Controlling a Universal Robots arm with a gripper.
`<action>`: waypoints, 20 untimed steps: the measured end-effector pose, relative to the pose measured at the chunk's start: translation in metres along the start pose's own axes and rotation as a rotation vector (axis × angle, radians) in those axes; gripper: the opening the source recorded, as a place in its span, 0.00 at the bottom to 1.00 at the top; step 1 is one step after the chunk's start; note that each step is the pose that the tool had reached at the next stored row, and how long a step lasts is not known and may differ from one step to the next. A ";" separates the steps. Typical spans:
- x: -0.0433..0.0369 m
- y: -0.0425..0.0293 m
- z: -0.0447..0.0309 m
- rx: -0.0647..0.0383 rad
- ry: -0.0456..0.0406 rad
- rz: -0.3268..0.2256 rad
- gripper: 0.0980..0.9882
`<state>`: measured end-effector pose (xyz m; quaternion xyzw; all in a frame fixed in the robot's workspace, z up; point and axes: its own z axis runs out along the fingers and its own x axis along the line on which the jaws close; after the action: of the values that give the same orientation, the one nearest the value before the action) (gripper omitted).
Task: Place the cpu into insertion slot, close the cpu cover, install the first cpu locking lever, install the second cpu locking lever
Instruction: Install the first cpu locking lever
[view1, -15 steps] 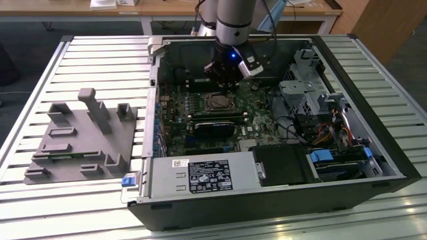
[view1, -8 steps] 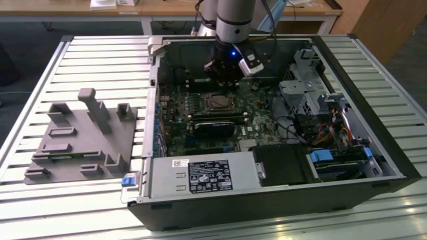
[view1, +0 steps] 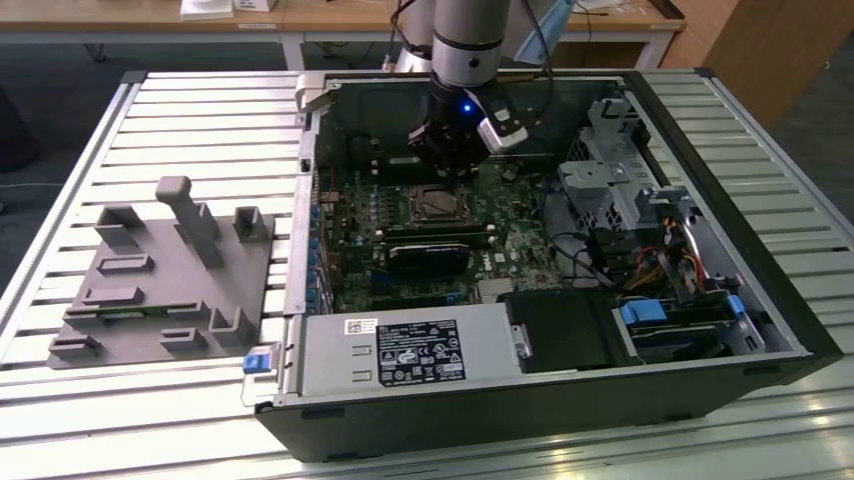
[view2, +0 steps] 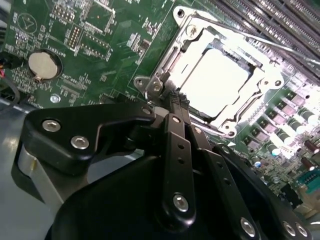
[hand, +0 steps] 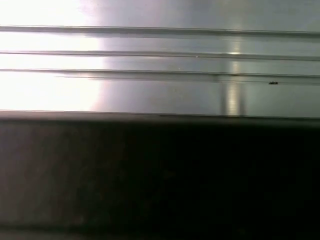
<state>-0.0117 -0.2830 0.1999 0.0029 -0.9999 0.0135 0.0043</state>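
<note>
Slatted metal table (view1: 174, 110), ribs running w/ its long edges. Two things sit directly on it. Open PC case (view1: 561, 400), side panel off, takes up the table's middle and stops short of the edge on the exterior view's right; its black front wall runs along the near edge, back wall close to the far edge. Grey fixture (view1: 160, 280) w/ upright blocks and low pockets lies flat near the edge on the exterior view's left, just beside the case, approx. mid-depth. Bare slats show around the fixture and at both far corners.
</note>
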 end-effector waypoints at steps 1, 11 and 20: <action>-0.0001 0.0003 0.0006 0.005 -0.0001 0.000 0.01; -0.0003 0.0030 0.0024 -0.004 -0.0001 0.000 0.01; -0.0004 0.0031 0.0025 -0.034 -0.0005 0.000 0.01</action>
<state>-0.0114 -0.2800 0.1973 0.0030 -1.0000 -0.0034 0.0042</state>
